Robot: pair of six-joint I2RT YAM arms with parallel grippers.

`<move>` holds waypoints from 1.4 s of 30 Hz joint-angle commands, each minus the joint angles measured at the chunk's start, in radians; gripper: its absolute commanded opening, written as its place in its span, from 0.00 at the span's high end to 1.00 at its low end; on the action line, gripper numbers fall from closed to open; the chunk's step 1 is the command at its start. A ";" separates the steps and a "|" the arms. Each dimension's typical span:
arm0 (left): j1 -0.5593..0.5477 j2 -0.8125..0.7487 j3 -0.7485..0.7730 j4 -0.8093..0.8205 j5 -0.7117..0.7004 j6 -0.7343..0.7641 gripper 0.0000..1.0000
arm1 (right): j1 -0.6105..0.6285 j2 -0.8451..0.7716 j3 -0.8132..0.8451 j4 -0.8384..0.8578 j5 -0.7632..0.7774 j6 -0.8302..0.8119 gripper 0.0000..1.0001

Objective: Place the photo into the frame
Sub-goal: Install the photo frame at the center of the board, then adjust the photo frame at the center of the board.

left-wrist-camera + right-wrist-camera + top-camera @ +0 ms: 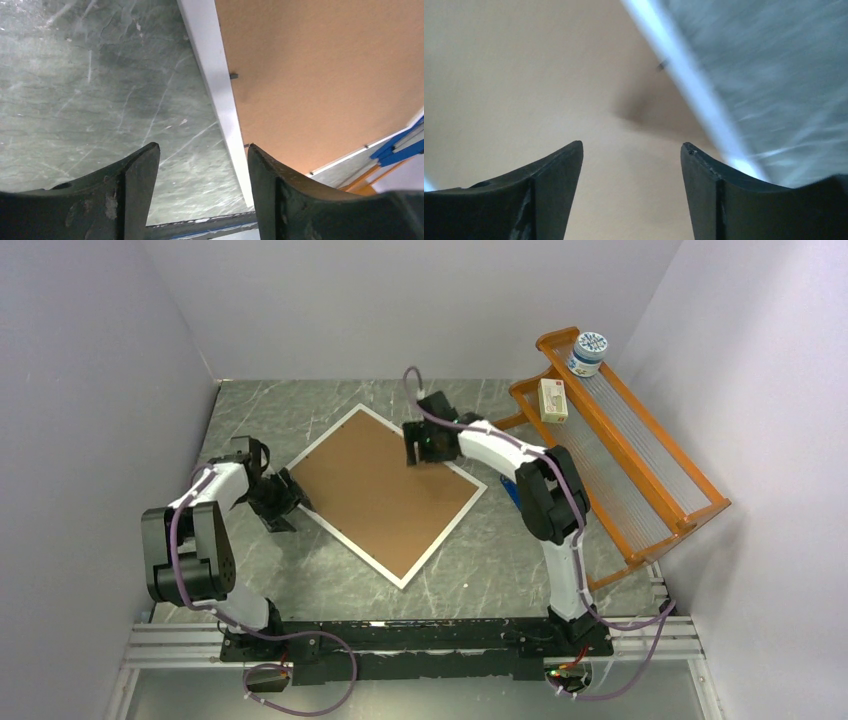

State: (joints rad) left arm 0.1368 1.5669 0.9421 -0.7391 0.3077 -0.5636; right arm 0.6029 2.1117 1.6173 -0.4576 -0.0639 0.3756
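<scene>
found large silvery-rimmed rectangular frame (322,437) flat on grey desk (480,570), long axis far-left to near-right; left fingers (135,200) apart at its left rim, right fingers (709,200) apart over brown backing board (385,490); photo unseen

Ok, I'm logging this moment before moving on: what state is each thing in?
frame: flat on the table, back up.
backing board: lying inside the frame's rim.
left gripper: open, empty, at the frame's rim.
right gripper: open, empty, above the backing board.
jar: upright, lid on.
</scene>
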 commanded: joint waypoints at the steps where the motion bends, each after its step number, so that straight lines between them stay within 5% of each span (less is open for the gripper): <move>1: 0.002 -0.041 -0.027 0.084 0.012 -0.105 0.27 | -0.066 0.051 0.171 -0.074 0.245 -0.040 0.20; 5: 0.001 -0.012 -0.031 0.121 0.027 -0.154 0.24 | -0.116 0.124 0.254 -0.108 0.218 -0.073 0.10; 13: 0.002 0.094 0.008 0.159 0.069 -0.170 0.21 | -0.151 0.202 0.308 -0.164 -0.014 -0.105 0.08; 21: 0.009 0.204 0.101 0.200 0.151 -0.150 0.20 | -0.153 0.101 0.121 -0.102 -0.190 -0.080 0.16; 33: 0.007 0.471 0.332 0.263 0.356 -0.125 0.44 | -0.119 -0.177 -0.402 0.235 -0.536 0.078 0.22; 42: 0.002 0.633 0.455 0.363 0.577 -0.217 0.52 | 0.033 -0.180 -0.560 0.451 -0.630 0.207 0.26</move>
State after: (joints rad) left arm 0.2028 2.0972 1.3891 -0.4381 0.6216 -0.6991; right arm 0.4568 1.8759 1.1084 -0.1566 -0.4149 0.4526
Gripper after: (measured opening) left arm 0.493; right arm 0.753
